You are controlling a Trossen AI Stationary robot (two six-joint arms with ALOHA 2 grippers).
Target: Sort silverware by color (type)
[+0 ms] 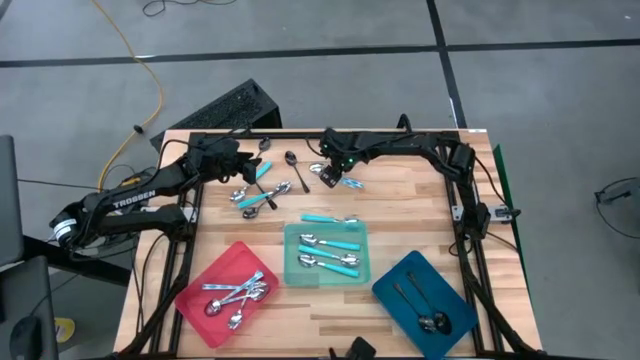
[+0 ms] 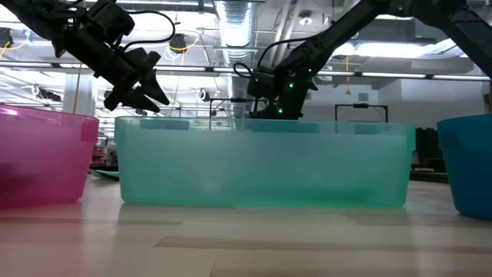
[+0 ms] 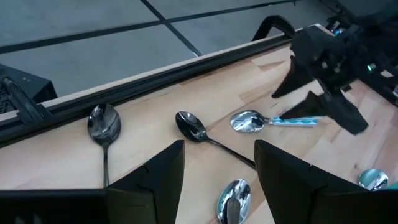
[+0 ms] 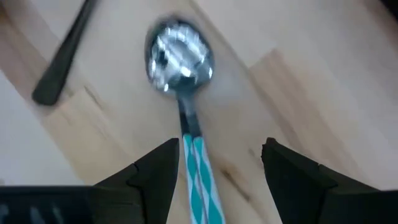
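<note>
- Three trays sit along my near edge in the high view: red tray (image 1: 203,286) at 7 o'clock holding silver spoons (image 1: 238,294), teal tray (image 1: 291,255) at 6 with turquoise spoons (image 1: 330,254), blue tray (image 1: 392,285) at 5 with black spoons (image 1: 425,313). One more turquoise spoon (image 1: 330,218) lies just beyond the teal tray. A loose pile (image 1: 258,192) remains at 11 o'clock on the table (image 1: 420,205), with a black spoon (image 1: 296,170) beside it. My left gripper (image 1: 248,170) hangs over that pile; my right gripper (image 1: 331,176) is at 12 o'clock, over a turquoise spoon (image 1: 352,183).
- Low view: the teal tray (image 2: 261,163) fills the middle, red tray (image 2: 42,158) at 9 o'clock, blue tray (image 2: 467,161) at 3. The left gripper (image 2: 142,91) is raised clear of the rims; the right gripper (image 2: 280,104) is lower behind the teal tray.
- Left wrist view: my left fingers (image 3: 158,177) are spread with nothing between them, above two black spoons (image 3: 103,124) (image 3: 196,129) and a silver one (image 3: 232,198).
- Right wrist view: my right fingers (image 4: 152,171) are spread, straddling the turquoise handle of the spoon (image 4: 183,74) lying flat on the wood, not yet touching it.
</note>
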